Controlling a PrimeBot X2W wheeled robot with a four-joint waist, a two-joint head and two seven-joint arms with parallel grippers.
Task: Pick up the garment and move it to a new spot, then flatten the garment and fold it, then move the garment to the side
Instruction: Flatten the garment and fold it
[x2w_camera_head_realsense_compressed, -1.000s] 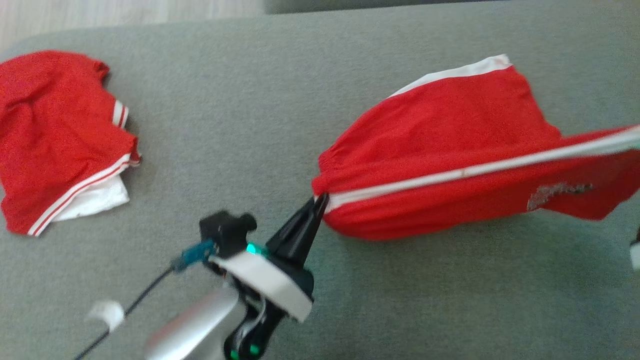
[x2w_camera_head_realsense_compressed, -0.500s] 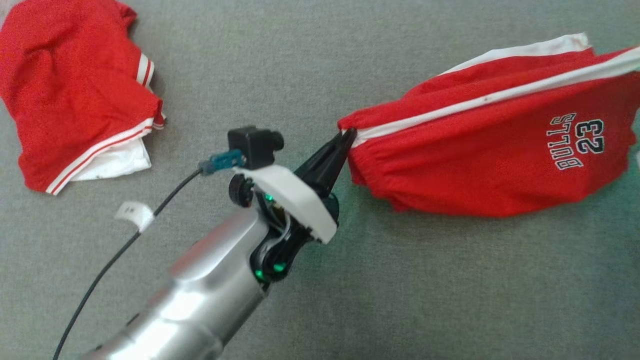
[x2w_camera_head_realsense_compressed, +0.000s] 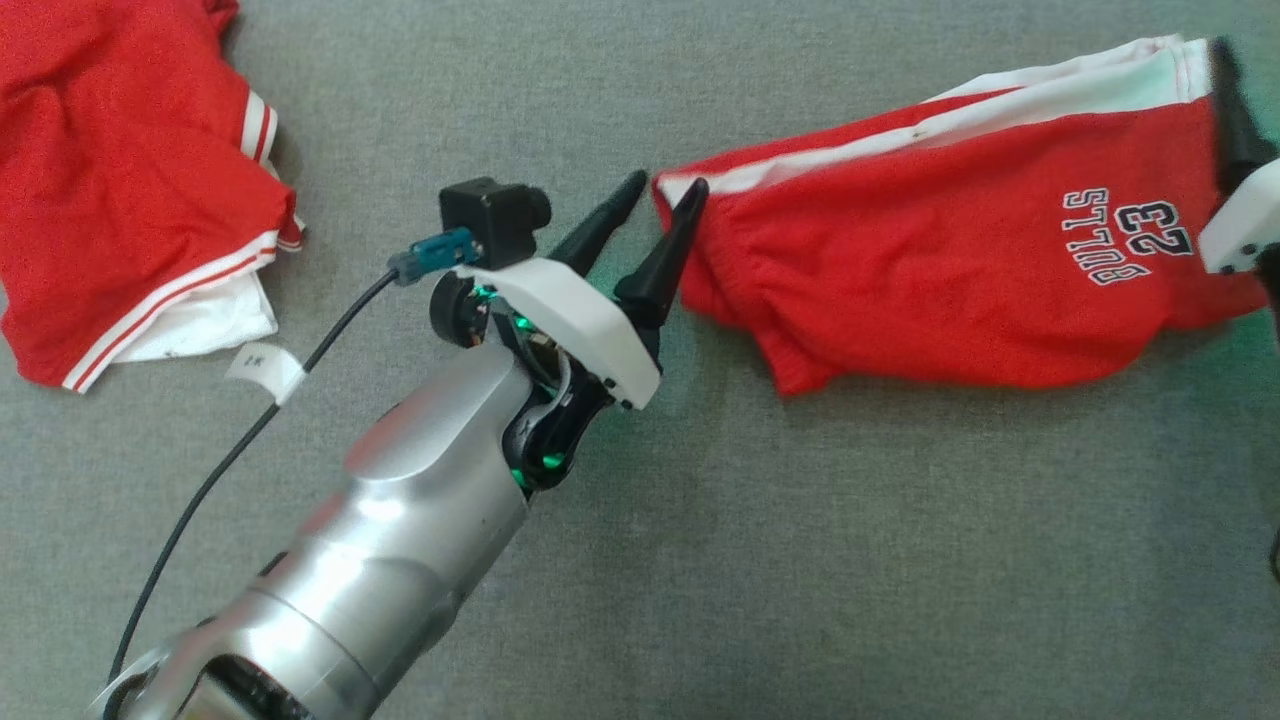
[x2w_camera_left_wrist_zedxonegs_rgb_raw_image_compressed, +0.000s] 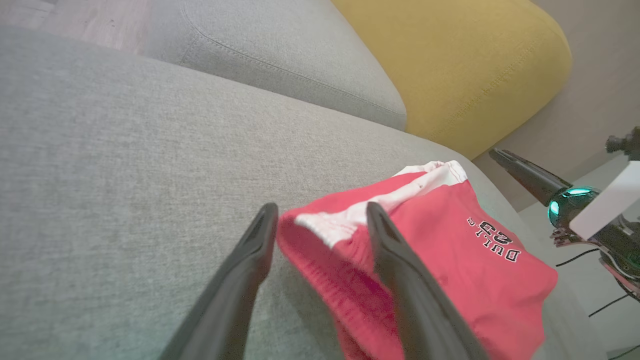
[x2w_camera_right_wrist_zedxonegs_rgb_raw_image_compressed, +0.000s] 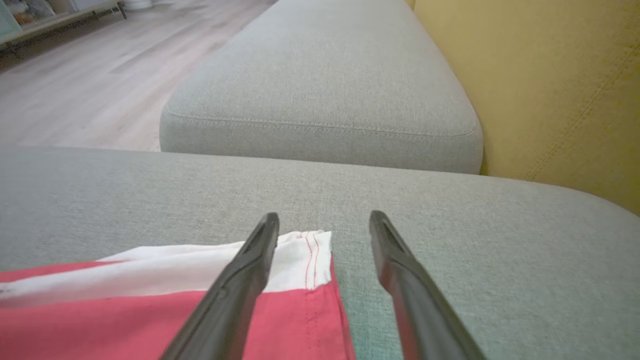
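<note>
Shorts (x2w_camera_head_realsense_compressed: 950, 290) lie on grey seat (x2w_camera_head_realsense_compressed: 800, 560) near yellow cushion (x2w_camera_left_wrist_zedxonegs_rgb_raw_image_compressed: 450, 65).

Fingers (x2w_camera_left_wrist_zedxonegs_rgb_raw_image_compressed: 245, 270) apart on left gripper (x2w_camera_head_realsense_compressed: 667, 184) and right gripper (x2w_camera_right_wrist_zedxonegs_rgb_raw_image_compressed: 325, 216).

Left gripper (x2w_camera_head_realsense_compressed: 668, 185) sits mid-frame, fingers spread, with the waistband corner of the red Bulls 23 shorts (x2w_camera_head_realsense_compressed: 920, 290) between its tips. The shorts stretch toward the upper right across the grey cushion (x2w_camera_head_realsense_compressed: 800, 560). Another red garment (x2w_camera_head_realsense_compressed: 120, 200) is bunched up upper left.
</note>
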